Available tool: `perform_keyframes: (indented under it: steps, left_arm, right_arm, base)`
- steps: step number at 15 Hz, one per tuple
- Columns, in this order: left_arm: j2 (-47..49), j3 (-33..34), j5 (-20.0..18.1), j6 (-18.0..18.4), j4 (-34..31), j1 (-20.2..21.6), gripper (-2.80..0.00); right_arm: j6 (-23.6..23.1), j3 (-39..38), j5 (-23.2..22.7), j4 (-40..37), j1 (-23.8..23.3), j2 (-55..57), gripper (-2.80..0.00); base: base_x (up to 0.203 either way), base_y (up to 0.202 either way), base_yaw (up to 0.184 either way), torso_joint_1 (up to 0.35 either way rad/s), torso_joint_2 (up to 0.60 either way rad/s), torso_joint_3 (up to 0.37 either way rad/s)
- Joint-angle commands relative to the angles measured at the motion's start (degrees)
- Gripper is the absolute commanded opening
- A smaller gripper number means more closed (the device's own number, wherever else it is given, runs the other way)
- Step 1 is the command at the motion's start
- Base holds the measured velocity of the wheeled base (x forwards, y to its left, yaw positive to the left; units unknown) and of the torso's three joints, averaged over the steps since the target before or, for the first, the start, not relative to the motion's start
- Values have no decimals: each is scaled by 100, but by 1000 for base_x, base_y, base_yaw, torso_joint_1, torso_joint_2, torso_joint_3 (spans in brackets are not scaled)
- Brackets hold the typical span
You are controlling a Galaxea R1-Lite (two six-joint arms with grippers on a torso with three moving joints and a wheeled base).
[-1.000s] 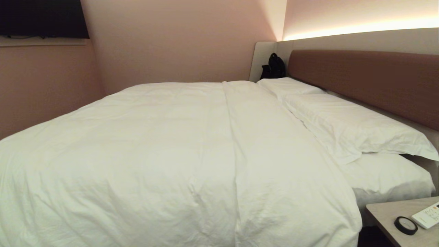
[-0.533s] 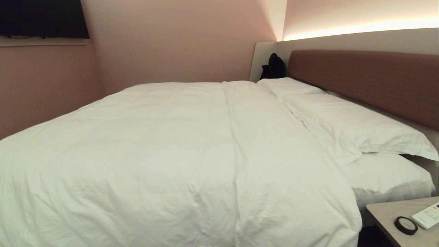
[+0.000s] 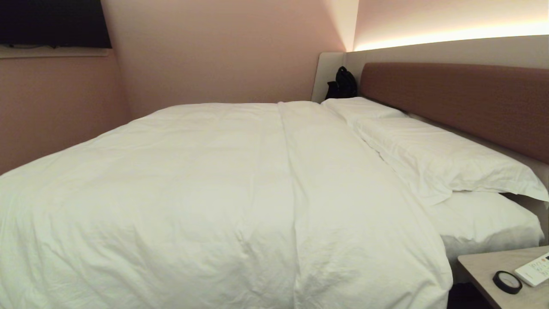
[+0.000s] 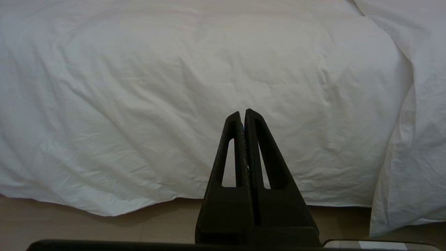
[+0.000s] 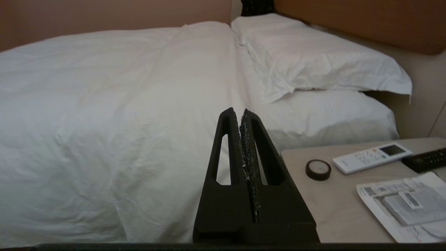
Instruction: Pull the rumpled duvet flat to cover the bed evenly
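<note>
Left gripper [image 4: 243,112]: jaws clenched, nothing between them, held off the duvet's [image 3: 214,193] near side drop, above the floor [image 4: 87,226]. Right gripper [image 5: 240,111]: jaws clenched and empty, raised before the duvet's near corner, beside the desk [image 5: 334,205].

On the desk, nearest first relative to the duvet: black tape roll [image 5: 318,169], white remote [image 5: 371,157], black remote [image 5: 425,159]; printed papers [image 5: 404,205] at the near edge, farther from the duvet.

Duvet spread over the bed [image 3: 532,206], covering it from the near side to the far side by the wall [image 3: 214,56]; near edge draped down to just above the floor. One long lengthwise fold running across the duvet, parallel to the headboard [image 3: 463,101]. Soft creases over the near drop.

Beyond the duvet toward the headboard: two white pillows [image 3: 429,150] laid flat in a row. Past the far pillow, in the corner beside the headboard: a black bag [image 3: 343,83]. High on the wall left of the duvet: a dark screen [image 3: 51,21].
</note>
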State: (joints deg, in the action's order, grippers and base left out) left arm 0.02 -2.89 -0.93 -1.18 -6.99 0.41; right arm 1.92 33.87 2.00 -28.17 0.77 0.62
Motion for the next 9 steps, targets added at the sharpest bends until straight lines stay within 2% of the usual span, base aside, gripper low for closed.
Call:
perform_keyframes:
  steps: [1,6,9]
  left_arm:
    - [6,8,5,-5,-4,2,-280]
    - [6,8,5,-14,-4,2,-280]
    - [6,8,-4,-14,-4,2,-280]
  right_arm:
    - [-33,-465,28,463,2,-36,-280]
    - [-252,-2371,50,2160,2,-36,-280]
    - [-241,-2684,46,2325,2,-36,-280]
  base:
    - [0,0,0,0,0,0]
    - [0,0,0,0,0,0]
    - [0,0,0,0,0,0]
